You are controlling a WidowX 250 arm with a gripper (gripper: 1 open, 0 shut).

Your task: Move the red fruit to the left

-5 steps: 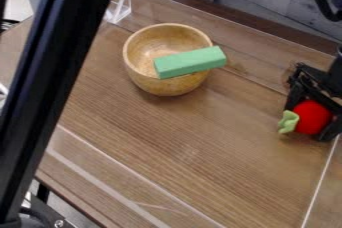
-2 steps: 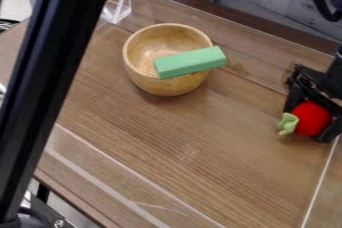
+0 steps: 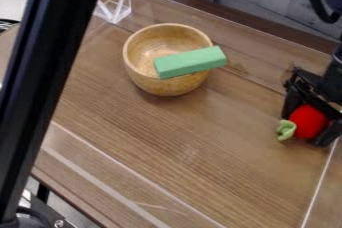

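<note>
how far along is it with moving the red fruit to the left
Early stage. Done: the gripper has come down around the red fruit at the table's right edge. In hand: its jaws are closed on the fruit. Left: carry it left, toward the wooden bowl with the green block.

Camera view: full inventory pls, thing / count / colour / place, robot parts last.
table: 1, brown wood grain, fills most of the view
bowl: 1, light wood, upper middle of the table
block: 1, green, lying tilted across the bowl's right rim
red fruit: 1, red with a light green stem on its left, right edge of the table, between the gripper's fingers
clear stand: 1, transparent, far left corner of the table
dark bar: 1, black, blurred, crossing the left foreground
gripper: 1, black, right edge, pointing down, jaws closed on the fruit
</note>
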